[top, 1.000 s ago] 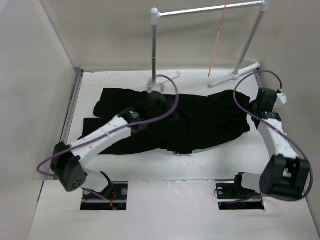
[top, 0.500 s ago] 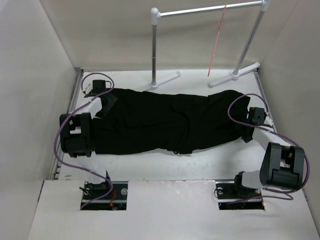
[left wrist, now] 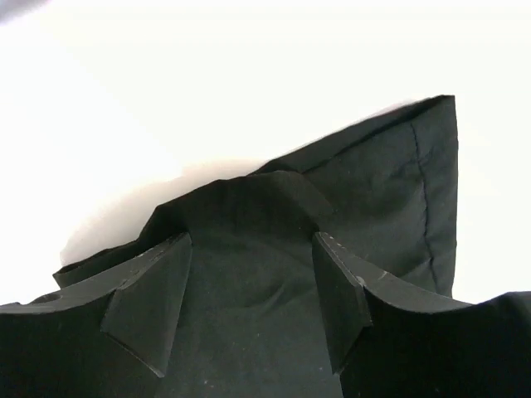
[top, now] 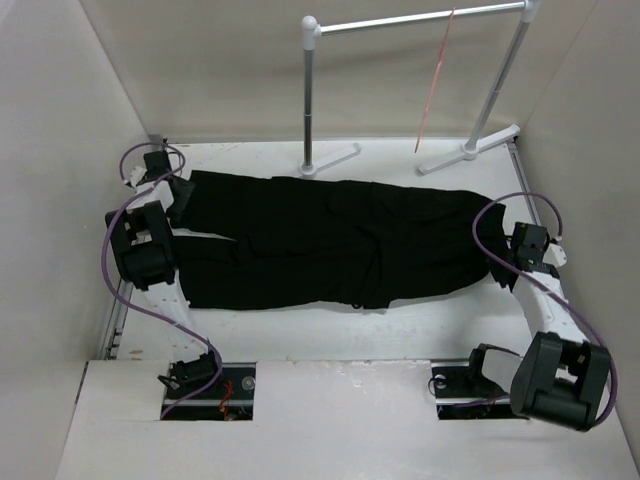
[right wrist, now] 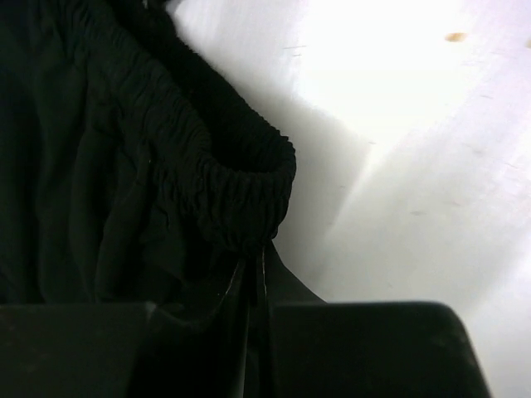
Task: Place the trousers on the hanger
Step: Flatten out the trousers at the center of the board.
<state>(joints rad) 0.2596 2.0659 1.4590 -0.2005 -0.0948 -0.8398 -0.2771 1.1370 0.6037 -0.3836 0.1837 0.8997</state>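
Trousers (top: 330, 245) lie about as long and flat along the counter (top: 420, 320) as one second before. The two legs are now parted at the left end. Left claw (top: 180, 192) was taken from mid-cloth to the leg hem at the far-left corner. Right claw (top: 497, 272) was brought from beside the cloth onto the waistband, which is now pinched.

A white and grey rail (top: 308, 100) stands at the far end of the white surface (top: 300, 330), with one long bar (top: 420, 18) across the top, held up by two posts. Each post stands on a flat white foot: the left foot (top: 335, 156) and the right foot (top: 470, 148). Plain pale walls (top: 60, 150) rise on three sides, and a tiny brown speck (right wrist: 455, 36) lies on the surface.
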